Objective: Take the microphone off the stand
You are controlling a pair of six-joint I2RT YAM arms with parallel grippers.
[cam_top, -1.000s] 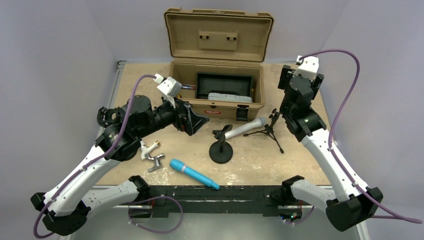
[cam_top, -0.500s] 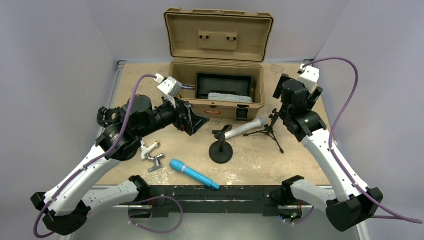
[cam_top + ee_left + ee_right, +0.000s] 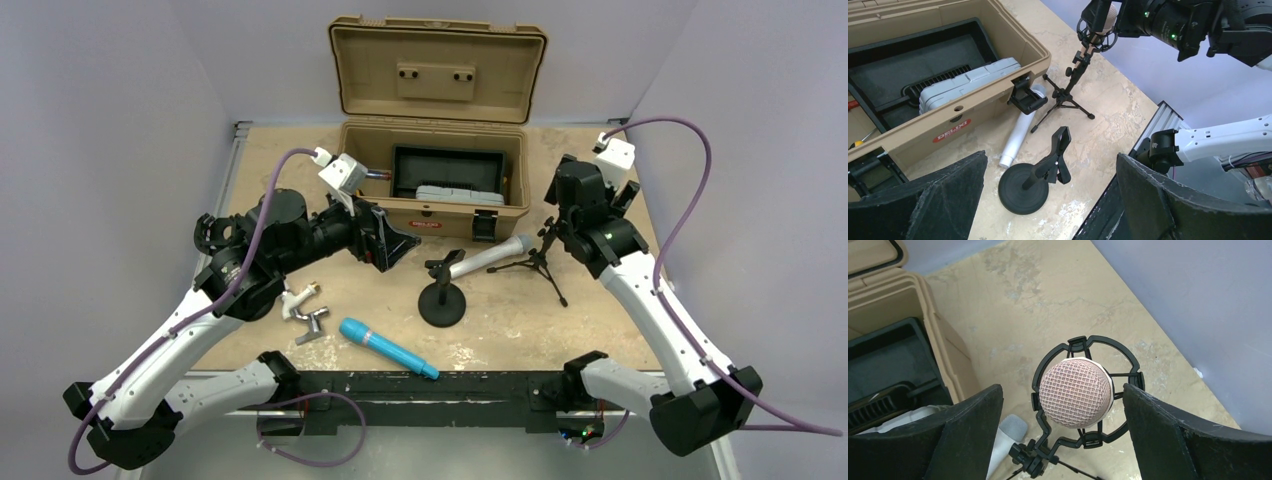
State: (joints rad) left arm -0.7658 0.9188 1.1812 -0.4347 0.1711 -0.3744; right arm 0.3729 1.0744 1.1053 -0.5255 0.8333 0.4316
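Right gripper spread over microphone in stand; left gripper spread | open case holds black tray, grey device

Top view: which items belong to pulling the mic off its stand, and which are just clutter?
Job in hand:
- pink-mesh microphone, sitting in its shock mount
- tripod stand
- right claw, open above the microphone

Lying about:
- silver microphone
- round-base stand
- blue microphone
- tan toolbox
- metal fitting
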